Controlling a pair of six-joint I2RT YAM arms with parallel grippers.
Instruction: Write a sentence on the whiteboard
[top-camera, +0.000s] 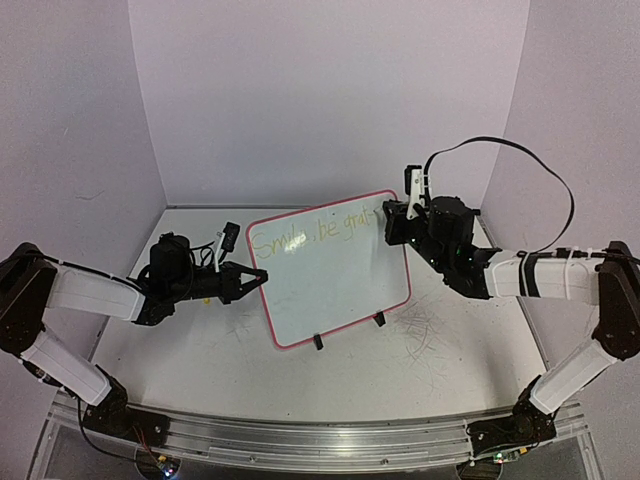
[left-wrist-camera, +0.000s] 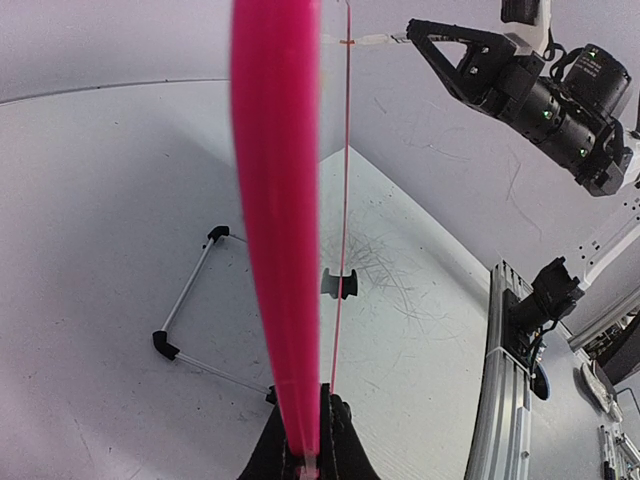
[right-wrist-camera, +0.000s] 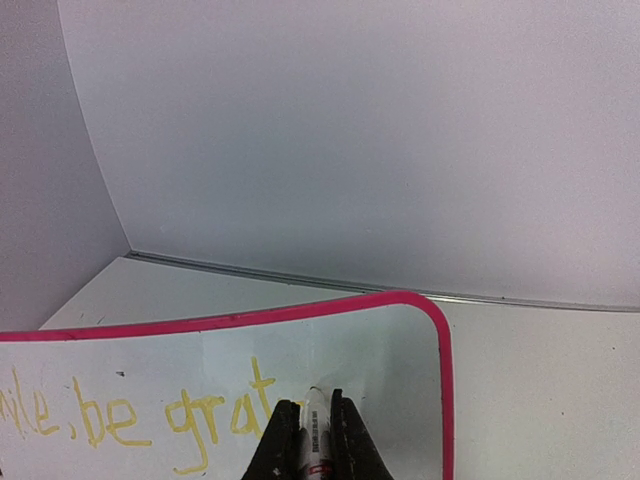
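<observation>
As right claw (right-wrist-camera: 316, 408) pinches marker (right-wrist-camera: 318, 442), whiteboard (top-camera: 340, 285) sentence (right-wrist-camera: 120, 428) reads "Smile, be grat"

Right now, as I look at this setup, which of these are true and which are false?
1. The left gripper is clamped on the edge of the whiteboard. True.
2. The writing on the board is blue. False: it is yellow.
3. The right gripper holds a marker against the board. True.
4. The whiteboard lies flat on its back. False: it stands up on two black clip feet.
5. The writing fills the bottom half of the board. False: it runs along the top edge, and the rest of the board is blank.
</observation>
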